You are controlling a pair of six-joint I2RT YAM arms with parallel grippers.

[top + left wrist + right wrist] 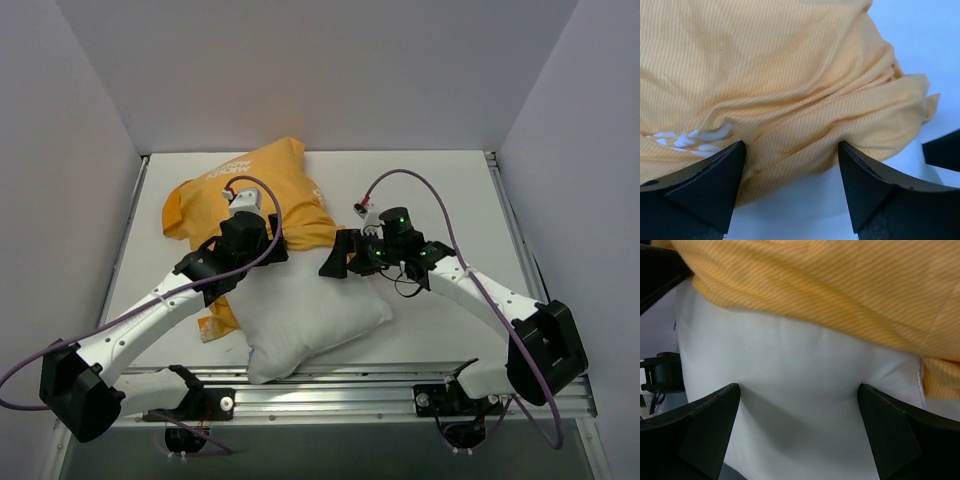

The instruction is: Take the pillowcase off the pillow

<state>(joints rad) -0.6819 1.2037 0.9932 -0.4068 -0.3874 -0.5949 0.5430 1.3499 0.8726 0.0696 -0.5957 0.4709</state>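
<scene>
Two grippers are at work here, and both have their fingers wide apart with nothing pinched. On the left, the left gripper (791, 150) sits low at the bunched edge of the pillowcase (255, 190). A thick fold of orange cloth lies between its two black fingers (715, 175). To do this step well, I think it should push down a little so the fold goes deep between them. Then it should squeeze only cloth, not the white pillow under it, and pull toward the far left corner.

The pillowcase is orange-yellow, wrinkly and scrunched up at the far left of the table (440, 180), with white letters on top. It covers only the far end of the pillow (310, 305). The pillow is plump and plain white, and most of it pokes out in the middle, toward the near edge.

On the right, the right gripper (799, 390) has one finger on each side of a soft white bulge, just under the orange hem. I think it should hold the pillow there, so the pillow does not slide along when the cloth is pulled.
</scene>
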